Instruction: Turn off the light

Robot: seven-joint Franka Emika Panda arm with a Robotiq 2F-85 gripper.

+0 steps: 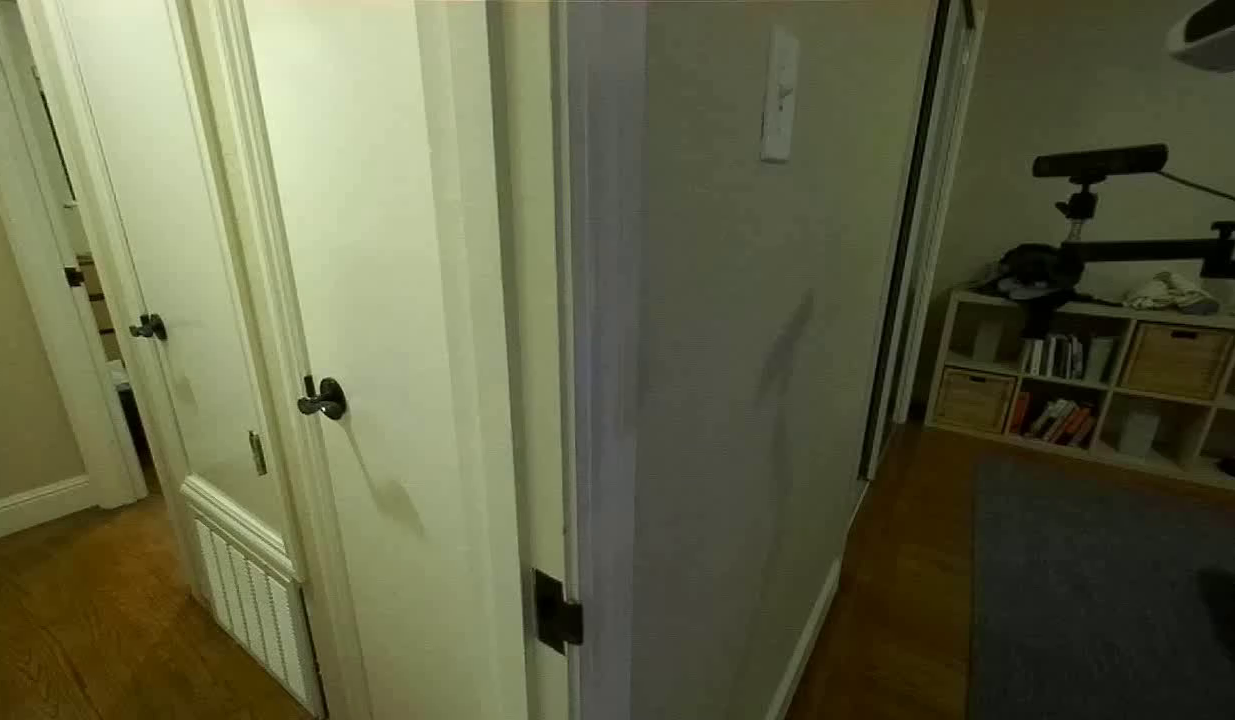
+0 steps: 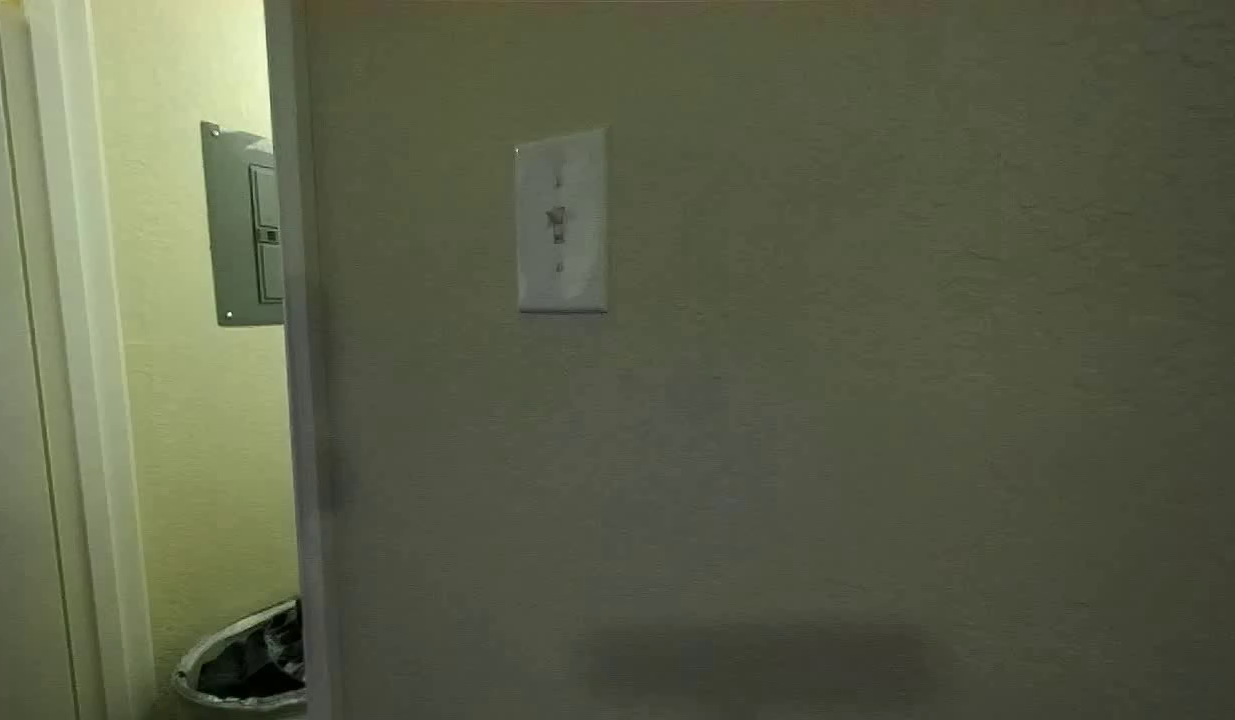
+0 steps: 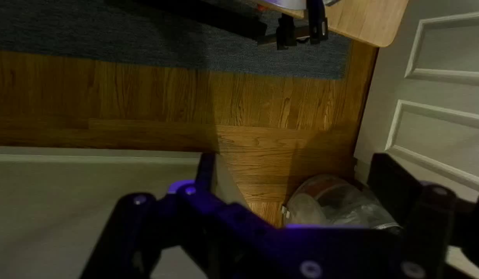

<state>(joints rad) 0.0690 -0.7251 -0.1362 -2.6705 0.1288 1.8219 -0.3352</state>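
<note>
The light's switch is a small white upright plate on the wall. It shows at the upper right of centre in an exterior view (image 1: 779,110) and left of centre in an exterior view (image 2: 582,245), with a small toggle in its middle. No lamp is in view. My gripper (image 3: 294,166) shows only in the wrist view. Its two dark fingers are wide apart with nothing between them, and I see floor and a bin beyond. The switch is out of the wrist view, so the exact distance from gripper to switch cannot be told.
In the wrist view a wall (image 3: 49,209) lies at the left, a lined bin (image 3: 332,205) stands on the floor, and a panelled door (image 3: 379,128) is at the right. A wooden table corner (image 3: 367,23) juts in. A door frame (image 1: 607,350) stands near the switch.
</note>
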